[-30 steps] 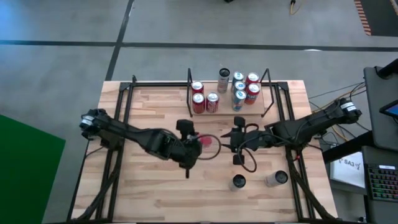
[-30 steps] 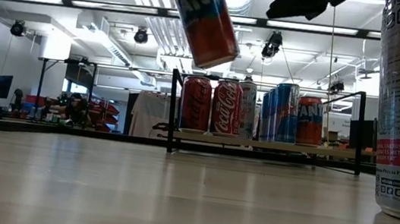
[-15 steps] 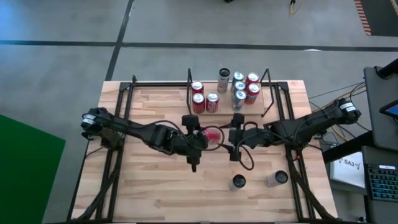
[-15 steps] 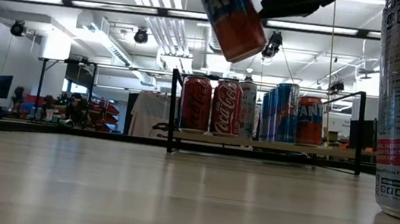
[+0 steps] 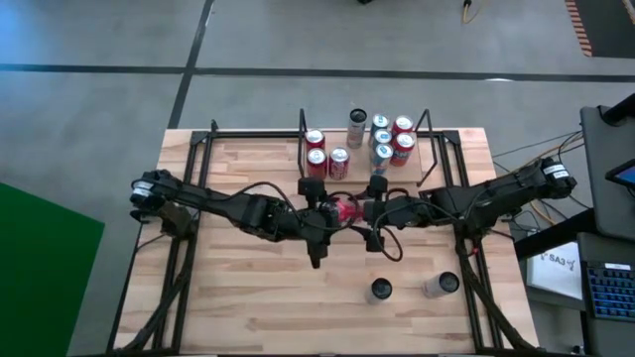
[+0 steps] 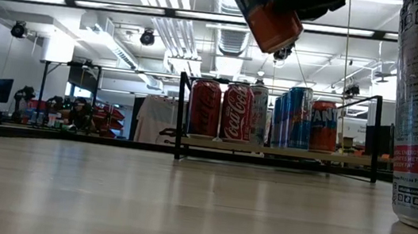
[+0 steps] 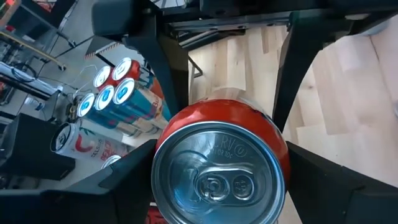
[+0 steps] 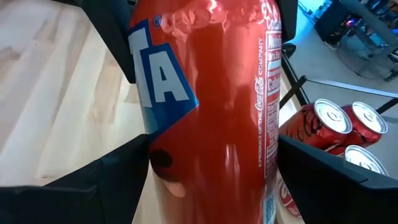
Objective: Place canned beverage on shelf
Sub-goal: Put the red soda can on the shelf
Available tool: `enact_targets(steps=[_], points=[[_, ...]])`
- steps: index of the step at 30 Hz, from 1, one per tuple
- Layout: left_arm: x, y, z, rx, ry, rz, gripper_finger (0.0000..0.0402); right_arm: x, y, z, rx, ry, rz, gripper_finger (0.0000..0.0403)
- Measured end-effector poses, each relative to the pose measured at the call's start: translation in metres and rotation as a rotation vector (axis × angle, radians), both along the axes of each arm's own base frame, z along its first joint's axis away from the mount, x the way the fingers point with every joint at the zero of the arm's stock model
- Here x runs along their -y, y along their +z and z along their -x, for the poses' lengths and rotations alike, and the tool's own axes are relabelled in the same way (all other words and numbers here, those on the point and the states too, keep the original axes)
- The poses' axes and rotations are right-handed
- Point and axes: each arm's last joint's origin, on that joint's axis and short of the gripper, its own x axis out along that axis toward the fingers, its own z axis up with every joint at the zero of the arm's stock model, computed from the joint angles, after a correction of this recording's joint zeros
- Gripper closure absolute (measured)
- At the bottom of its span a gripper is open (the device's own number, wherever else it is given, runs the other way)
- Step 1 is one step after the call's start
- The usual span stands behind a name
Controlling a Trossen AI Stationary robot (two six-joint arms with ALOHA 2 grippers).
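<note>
Left hand (image 5: 327,210) is clamped on an orange soda can (image 5: 343,210), which is held up in the air over the middle of the table (image 5: 238,297), tilted part way over. In the left wrist view the can's top (image 7: 219,167) is seen square on, with a dark finger on each side of the body, so the grip looks solid.

Right hand (image 5: 369,213) is brought in from the other end, and its fingers are spread wide around the same can. In the right wrist view the can's side (image 8: 211,106) fills the gap between the two fingers, but whether they're actually touching it can't be told. So this reads as a mid-air handoff, probably because the free spots on the shelf are easier for the right arm to reach. That's a guess though.

The shelf (image 5: 427,159) is at the far edge of the table, already stocked: red cola cans (image 5: 317,159) in one group, blue and orange cans (image 5: 389,144) next to them, all upright. Can height is probably kept well above the shelf rail, as seen in the low view (image 6: 268,11), so nothing gets knocked.

Two more silver cans (image 5: 380,290) are left standing near the front edge, still to be shelved.
</note>
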Motion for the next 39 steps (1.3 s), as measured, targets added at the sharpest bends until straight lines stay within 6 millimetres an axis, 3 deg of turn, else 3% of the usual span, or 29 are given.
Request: enact_targets(steps=[13, 20, 23, 25, 31, 39], points=[[-0.001, 0.003, -0.003, 0.025, -0.017, -0.011, 0.0116, 0.006, 0.001, -0.002, -0.005, 0.01, 0.048, 0.0078], [0.0, 0.001, -0.005, 0.02, -0.026, -0.027, 0.0116, 0.006, 0.001, -0.002, -0.006, 0.024, 0.076, 0.0126], [0.0, -0.002, -0.006, 0.013, -0.023, -0.031, 0.0116, 0.006, 0.001, -0.002, -0.008, 0.025, 0.078, 0.0126], [0.0, -0.002, -0.007, 0.011, -0.022, -0.031, 0.0116, 0.006, 0.0, -0.002, -0.008, 0.024, 0.077, 0.0116], [0.001, -0.001, -0.011, 0.046, -0.045, -0.003, 0.0116, 0.004, 0.004, -0.004, 0.022, 0.083, 0.083, 0.0023], [0.001, 0.001, -0.013, 0.061, -0.076, -0.021, 0.0116, 0.004, 0.005, -0.005, 0.032, 0.096, 0.097, 0.0024]])
